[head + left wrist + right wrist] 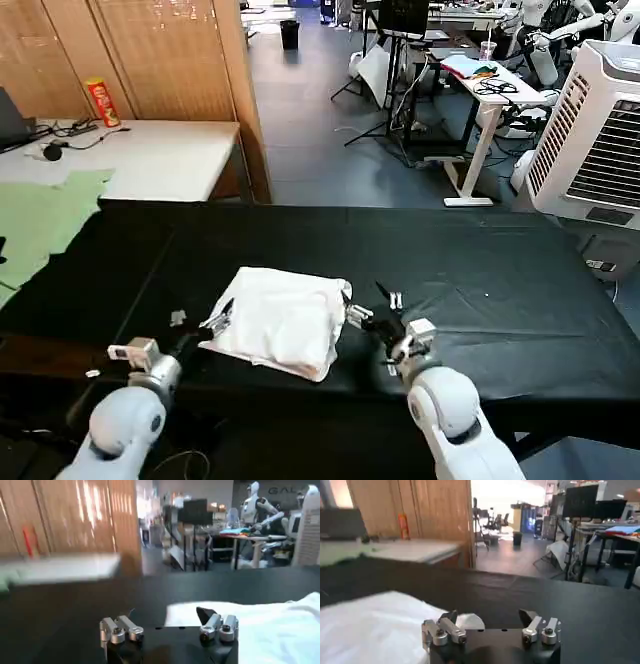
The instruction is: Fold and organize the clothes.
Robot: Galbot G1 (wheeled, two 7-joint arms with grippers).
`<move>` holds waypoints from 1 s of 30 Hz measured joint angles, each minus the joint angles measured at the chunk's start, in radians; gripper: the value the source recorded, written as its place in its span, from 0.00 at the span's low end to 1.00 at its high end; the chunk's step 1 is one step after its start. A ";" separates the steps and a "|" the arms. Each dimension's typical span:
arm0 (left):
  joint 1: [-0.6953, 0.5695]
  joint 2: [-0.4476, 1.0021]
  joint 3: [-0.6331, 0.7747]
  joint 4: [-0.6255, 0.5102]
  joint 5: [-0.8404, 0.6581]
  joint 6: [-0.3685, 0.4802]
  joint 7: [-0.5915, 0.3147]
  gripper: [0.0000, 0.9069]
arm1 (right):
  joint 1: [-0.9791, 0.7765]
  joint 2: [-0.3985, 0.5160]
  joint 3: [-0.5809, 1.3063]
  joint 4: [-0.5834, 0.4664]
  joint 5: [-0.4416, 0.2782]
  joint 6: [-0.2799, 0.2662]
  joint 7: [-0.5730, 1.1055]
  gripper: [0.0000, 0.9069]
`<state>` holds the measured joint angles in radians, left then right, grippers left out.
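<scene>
Both grippers flank the folded shirt (285, 320) on the black table (500, 290): left gripper (212, 322) and right gripper (375, 308) gape wide, empty. Square the bundle by pressing its edges inward evenly.
</scene>
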<state>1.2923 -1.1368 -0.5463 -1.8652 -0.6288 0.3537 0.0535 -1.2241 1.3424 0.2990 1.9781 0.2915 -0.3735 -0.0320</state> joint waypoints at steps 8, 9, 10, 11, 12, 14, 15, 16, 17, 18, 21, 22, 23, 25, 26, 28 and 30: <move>-0.115 0.066 0.022 0.095 -0.335 0.113 0.022 0.97 | -0.121 0.005 0.046 0.126 -0.005 0.002 -0.003 0.97; -0.126 0.070 0.026 0.106 -0.361 0.118 0.023 0.97 | -0.131 0.006 0.050 0.136 -0.008 0.003 -0.003 0.97; -0.137 0.075 0.031 0.117 -0.388 0.124 0.023 0.97 | -0.143 0.008 0.055 0.147 -0.010 0.004 -0.003 0.97; -0.147 0.077 0.034 0.126 -0.409 0.129 0.023 0.97 | -0.154 0.009 0.061 0.157 -0.013 0.006 -0.003 0.97; -0.155 0.079 0.038 0.137 -0.419 0.130 0.024 0.97 | -0.165 0.009 0.067 0.167 -0.015 0.008 -0.003 0.97; -0.165 0.080 0.044 0.155 -0.431 0.130 0.028 0.97 | -0.185 0.011 0.078 0.184 -0.018 0.010 -0.003 0.97; -0.168 0.080 0.045 0.160 -0.436 0.129 0.028 0.97 | -0.192 0.011 0.082 0.190 -0.019 0.010 -0.003 0.97; -0.170 0.079 0.045 0.165 -0.440 0.128 0.028 0.97 | -0.196 0.012 0.084 0.194 -0.022 0.010 -0.003 0.97; -0.171 0.078 0.045 0.169 -0.446 0.127 0.028 0.97 | -0.200 0.014 0.085 0.198 -0.024 0.010 -0.003 0.97; -0.171 0.078 0.045 0.172 -0.452 0.126 0.027 0.97 | -0.202 0.015 0.086 0.199 -0.025 0.010 -0.003 0.97; -0.164 0.077 0.041 0.178 -0.467 0.124 0.025 0.97 | -0.203 0.021 0.082 0.201 -0.033 0.010 -0.003 0.97; -0.162 0.077 0.041 0.181 -0.468 0.123 0.025 0.97 | -0.203 0.024 0.079 0.201 -0.035 0.010 -0.003 0.97; -0.159 0.075 0.039 0.184 -0.470 0.123 0.024 0.97 | -0.203 0.026 0.075 0.202 -0.037 0.010 -0.004 0.97; -0.154 0.074 0.037 0.187 -0.477 0.123 0.024 0.97 | -0.202 0.027 0.072 0.201 -0.040 0.009 -0.003 0.97; -0.150 0.073 0.035 0.187 -0.482 0.123 0.024 0.90 | -0.201 0.028 0.069 0.201 -0.041 0.009 -0.004 0.97; -0.146 0.070 0.034 0.188 -0.486 0.124 0.024 0.53 | -0.201 0.028 0.068 0.199 -0.043 0.009 -0.003 0.97; -0.144 0.066 0.033 0.190 -0.487 0.124 0.024 0.04 | -0.201 0.028 0.067 0.199 -0.043 0.009 -0.003 0.97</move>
<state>1.1479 -1.0708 -0.5132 -1.6747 -1.1160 0.4778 0.0777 -1.4248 1.3700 0.3662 2.1774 0.2486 -0.3641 -0.0355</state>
